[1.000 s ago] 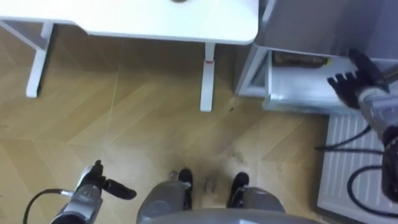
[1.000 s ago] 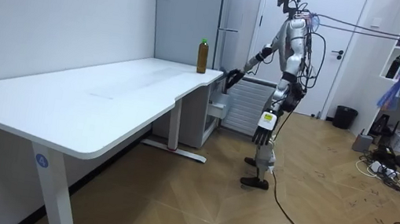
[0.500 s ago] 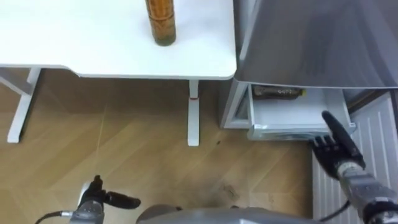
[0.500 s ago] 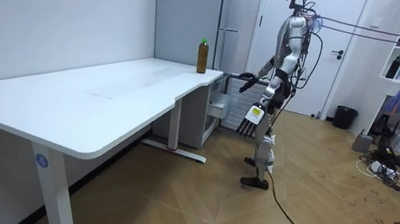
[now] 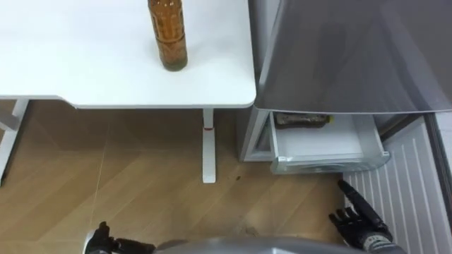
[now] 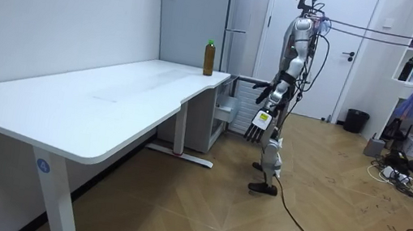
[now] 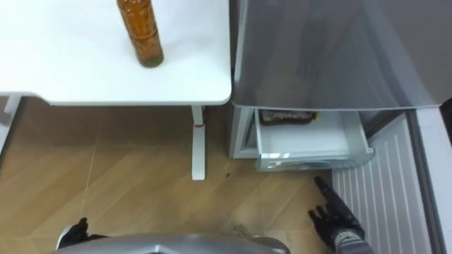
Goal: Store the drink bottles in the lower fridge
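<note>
Right robot hand (image 5: 360, 222) lowered — fingers straight, bottle (image 5: 168, 34) on desk (image 5: 106, 77), well apart

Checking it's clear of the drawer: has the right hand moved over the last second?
Yes. The right hand has drawn back from the open fridge drawer toward the robot's body. It is now apart from the drawer, fingers straight, touching nothing.

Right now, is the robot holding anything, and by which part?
Nothing is held: the right hand and the left hand are both open and empty. The bottle stands untouched on the table.
</note>
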